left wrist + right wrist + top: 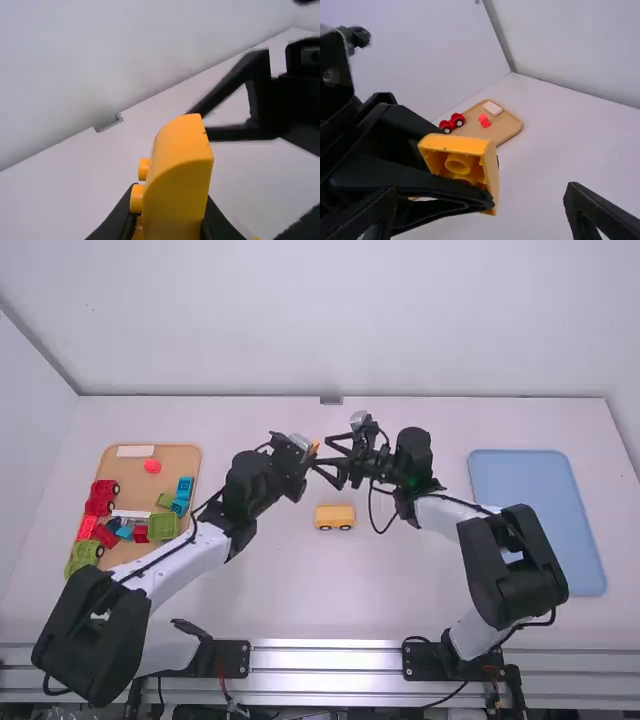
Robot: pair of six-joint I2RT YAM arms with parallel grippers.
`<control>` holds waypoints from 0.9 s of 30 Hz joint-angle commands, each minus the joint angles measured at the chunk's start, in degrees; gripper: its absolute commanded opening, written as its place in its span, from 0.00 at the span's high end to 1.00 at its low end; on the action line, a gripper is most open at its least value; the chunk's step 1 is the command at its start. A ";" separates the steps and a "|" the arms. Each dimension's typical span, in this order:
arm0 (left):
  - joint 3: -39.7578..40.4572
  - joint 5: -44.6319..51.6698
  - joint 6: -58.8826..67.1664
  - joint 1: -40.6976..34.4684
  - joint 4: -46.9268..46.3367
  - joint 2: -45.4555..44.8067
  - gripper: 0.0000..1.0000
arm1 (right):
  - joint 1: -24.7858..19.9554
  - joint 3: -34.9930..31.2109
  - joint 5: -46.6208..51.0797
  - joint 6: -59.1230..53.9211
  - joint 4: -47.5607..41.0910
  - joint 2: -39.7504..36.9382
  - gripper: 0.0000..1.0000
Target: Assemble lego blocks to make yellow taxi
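Well left of the yellow wheeled car base (335, 520), a wooden tray (183, 462) bears red wheeled pieces (102, 499), a green block (163, 527), blue blocks (182, 494) and a white block (135, 451). Farther out over the table than that base, and slightly left of it, my left gripper (307, 453) is clamped on an orange-yellow block (177, 172) with a curved face, its studs turned sideways and its hollow underside facing my right wrist camera. Beside that block, also beyond the base, my right gripper (322, 451) has its jaws spread apart. The base itself sits on the white table (300, 580), well left of the light blue tray (530, 520).
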 commanded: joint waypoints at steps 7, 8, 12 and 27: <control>-1.11 2.25 0.57 -1.11 -0.46 0.15 0.98 | -3.32 0.55 -5.57 3.89 2.36 -1.46 0.10; -1.09 3.02 0.57 -1.22 -0.09 0.15 0.98 | -3.28 0.52 -5.55 3.85 1.68 -1.42 0.11; -1.09 6.93 0.57 -1.22 1.14 0.15 0.98 | -1.03 0.55 -2.91 2.29 -0.46 -1.42 0.12; -1.09 4.46 -2.10 -1.22 3.69 1.55 0.98 | 1.95 0.55 0.74 0.87 -1.46 -1.42 0.49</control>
